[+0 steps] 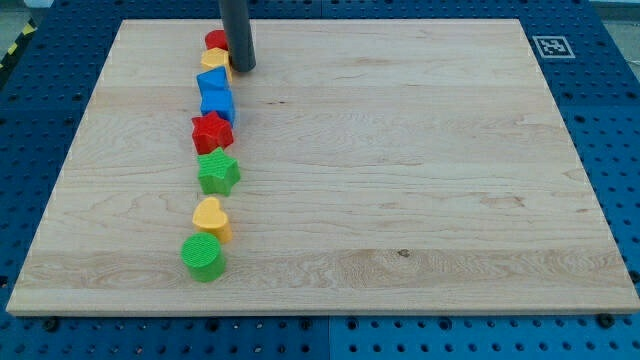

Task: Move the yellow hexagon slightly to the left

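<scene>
The yellow hexagon (213, 63) lies near the board's top edge, left of centre, second in a column of blocks. My tip (243, 68) stands just to its right, touching or almost touching it. A red block (215, 40) sits above the hexagon, partly hidden by my rod. Below the hexagon come two blue blocks (216, 95), a red star (212, 131), a green star (218, 173), a yellow heart (211, 217) and a green cylinder (203, 257).
The wooden board (400, 180) lies on a blue pegboard table. A black-and-white marker tag (549, 45) is just off the board's top right corner.
</scene>
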Motion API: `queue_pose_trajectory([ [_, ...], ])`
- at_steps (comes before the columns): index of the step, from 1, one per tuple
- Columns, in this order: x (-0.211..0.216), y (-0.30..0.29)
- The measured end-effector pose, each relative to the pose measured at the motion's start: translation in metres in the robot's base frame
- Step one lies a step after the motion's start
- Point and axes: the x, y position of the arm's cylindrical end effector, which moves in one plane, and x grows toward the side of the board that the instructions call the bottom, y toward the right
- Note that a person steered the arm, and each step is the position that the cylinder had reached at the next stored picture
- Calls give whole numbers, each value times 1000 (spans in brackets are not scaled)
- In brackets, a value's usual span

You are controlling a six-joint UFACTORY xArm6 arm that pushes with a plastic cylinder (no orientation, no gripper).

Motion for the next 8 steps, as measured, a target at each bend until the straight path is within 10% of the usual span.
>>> queue_pose_trajectory([
  [5, 0, 64],
  [8, 171, 147],
])
